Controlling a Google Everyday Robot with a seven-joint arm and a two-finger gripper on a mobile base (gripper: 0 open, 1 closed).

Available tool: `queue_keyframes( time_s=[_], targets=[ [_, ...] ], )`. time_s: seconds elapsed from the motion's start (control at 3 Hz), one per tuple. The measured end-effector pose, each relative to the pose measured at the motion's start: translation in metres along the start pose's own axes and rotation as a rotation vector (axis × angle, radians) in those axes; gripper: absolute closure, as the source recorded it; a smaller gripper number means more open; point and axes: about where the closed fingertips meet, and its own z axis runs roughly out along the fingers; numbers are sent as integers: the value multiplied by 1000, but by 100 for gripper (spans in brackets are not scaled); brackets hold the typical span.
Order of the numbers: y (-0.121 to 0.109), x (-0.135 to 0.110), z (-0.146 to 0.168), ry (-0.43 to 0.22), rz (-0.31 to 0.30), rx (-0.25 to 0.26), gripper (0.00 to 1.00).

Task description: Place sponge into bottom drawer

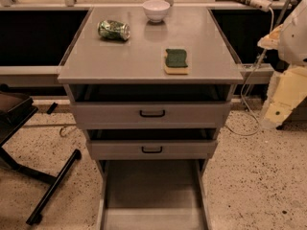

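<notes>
Green-topped yellow rectangular sponge (176, 61) is lying upper-left of the hand (283, 97) sitting at right edge, hand state can't tell.

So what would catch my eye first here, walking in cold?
Probably the yellow sponge with its green top, lying near the front right of the grey cabinet top, with a dented green can and white bowl behind it. Below, the bottom drawer stands pulled out. The robot's pale end effector hangs at the right edge, beside the cabinet.
</notes>
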Motion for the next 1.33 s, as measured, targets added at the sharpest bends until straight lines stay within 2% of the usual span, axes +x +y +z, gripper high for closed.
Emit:
queue_keyframes(
  time_s=[0.33,0.67,1.0,1.33],
  targets=[
    [-27,-10,15,-88,1,20,0],
    [-63,-31,34,-165,3,42,0],
    [-91,-51,57,-200,5,14,0],
    [-91,-51,57,-201,5,14,0]
  ],
)
